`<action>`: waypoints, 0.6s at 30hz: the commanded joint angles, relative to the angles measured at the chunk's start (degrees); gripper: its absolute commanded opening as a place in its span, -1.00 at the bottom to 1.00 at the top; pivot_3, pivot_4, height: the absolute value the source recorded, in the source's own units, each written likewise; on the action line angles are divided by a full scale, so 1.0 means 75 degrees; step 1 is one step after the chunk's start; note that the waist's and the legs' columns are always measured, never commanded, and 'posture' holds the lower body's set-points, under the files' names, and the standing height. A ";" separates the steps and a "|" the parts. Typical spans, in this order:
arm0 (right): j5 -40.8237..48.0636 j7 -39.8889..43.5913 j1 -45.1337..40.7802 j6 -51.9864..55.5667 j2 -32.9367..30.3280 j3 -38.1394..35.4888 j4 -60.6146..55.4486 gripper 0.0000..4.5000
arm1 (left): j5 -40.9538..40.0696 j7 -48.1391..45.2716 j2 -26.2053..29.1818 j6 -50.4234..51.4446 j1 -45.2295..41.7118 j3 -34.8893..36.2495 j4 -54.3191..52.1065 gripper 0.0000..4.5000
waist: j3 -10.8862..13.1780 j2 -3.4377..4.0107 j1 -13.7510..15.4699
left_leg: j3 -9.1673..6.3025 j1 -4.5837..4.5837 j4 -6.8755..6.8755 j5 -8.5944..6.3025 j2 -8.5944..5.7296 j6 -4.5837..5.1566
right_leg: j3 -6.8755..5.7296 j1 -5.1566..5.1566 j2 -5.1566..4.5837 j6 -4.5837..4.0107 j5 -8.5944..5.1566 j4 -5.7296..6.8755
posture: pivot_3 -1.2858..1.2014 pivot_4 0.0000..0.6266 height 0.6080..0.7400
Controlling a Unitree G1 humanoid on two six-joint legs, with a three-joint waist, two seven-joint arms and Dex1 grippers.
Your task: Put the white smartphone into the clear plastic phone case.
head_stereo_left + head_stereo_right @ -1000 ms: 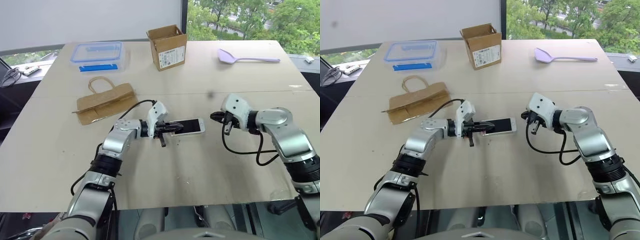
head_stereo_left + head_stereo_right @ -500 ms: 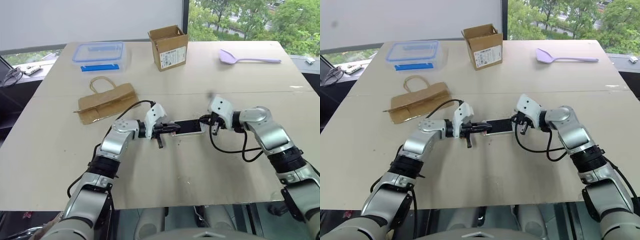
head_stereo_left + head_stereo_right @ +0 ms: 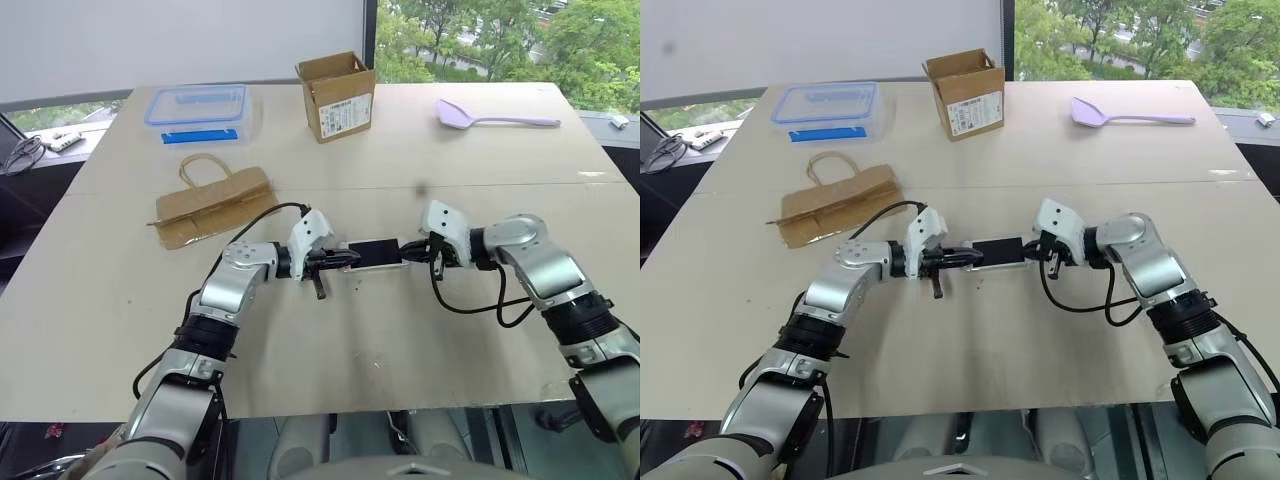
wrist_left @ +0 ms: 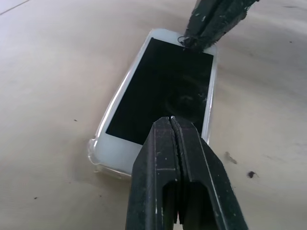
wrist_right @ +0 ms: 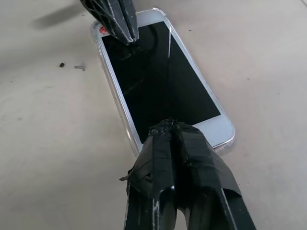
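Observation:
The white smartphone (image 3: pixel 378 254) lies flat, screen up, in the middle of the table. Around its edge runs a thin transparent rim, the clear plastic phone case (image 4: pixel 92 149), and the phone sits inside it. My left gripper (image 3: pixel 346 260) is shut, its tips resting over the phone's left end. At the opposite end my right gripper (image 3: pixel 407 250) is shut too, its tips down on the screen's right end. In the left wrist view my left gripper (image 4: pixel 172 120) is over the near bezel. In the right wrist view my right gripper (image 5: pixel 171 127) covers the near end of the phone (image 5: pixel 158 81).
A brown paper bag (image 3: pixel 212 205) lies to the back left of the phone. Further back are a clear storage box with a blue-rimmed lid (image 3: pixel 195 105), a cardboard box (image 3: pixel 336 95) and a purple spoon (image 3: pixel 495 117). The table's front edge (image 3: pixel 330 410) is near.
My right gripper has moved left and down from beside the phone onto its right end. The left gripper and the phone have stayed where they were.

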 commanded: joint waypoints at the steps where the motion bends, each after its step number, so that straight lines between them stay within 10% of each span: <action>1: -0.0422 -0.0025 -0.0063 -0.0052 0.0050 0.0304 0.0821 -0.97 | 0.0059 0.0016 0.0066 0.0135 0.0169 -0.0080 -0.0152 -1.00 | -0.0004 -0.0001 0.0000 | 0.0000 0.0010 0.0000 0.0000 0.0000 0.0000 | 0.0000 0.0011 0.0000 0.0000 0.0000 0.0000 | 0.03 -0.52 1.00; 18: -0.1160 0.0455 0.0321 -0.0027 0.0274 0.1296 0.1701 -0.97 | 0.0012 0.0146 0.0106 0.0388 0.0321 -0.0038 -0.0523 -1.00 | -0.0179 -0.0041 0.0001 | 0.0000 0.0125 -0.0010 -0.0003 0.0022 -0.0001 | -0.0003 0.0121 -0.0003 -0.0003 -0.0039 -0.0020 | 0.03 -0.52 1.00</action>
